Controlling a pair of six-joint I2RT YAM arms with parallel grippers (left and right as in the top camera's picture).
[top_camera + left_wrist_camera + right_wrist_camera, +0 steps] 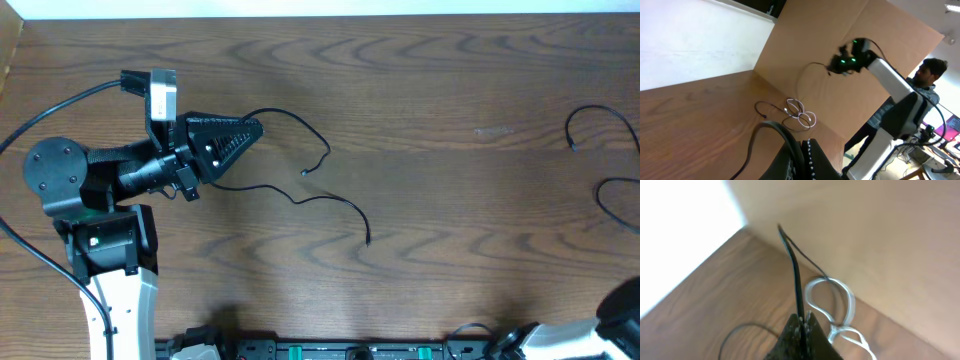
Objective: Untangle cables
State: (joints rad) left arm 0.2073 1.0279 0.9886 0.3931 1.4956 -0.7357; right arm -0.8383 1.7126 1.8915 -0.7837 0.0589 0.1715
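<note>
Right gripper [803, 322] was clamped shut on a black cable [796, 270], holding it raised so the strand hung down toward the pile. In that pile a white cable [832, 281] lay looped on the table [450, 80] beside the cardboard wall [805, 40]. Left gripper [252, 128] was closed too, apparently pinching another black cable [340, 198] that trailed across the wood, well apart. The step looked like drawing the black strand out of the white loops. The next move called for opening the right gripper to let the black cable go.
</note>
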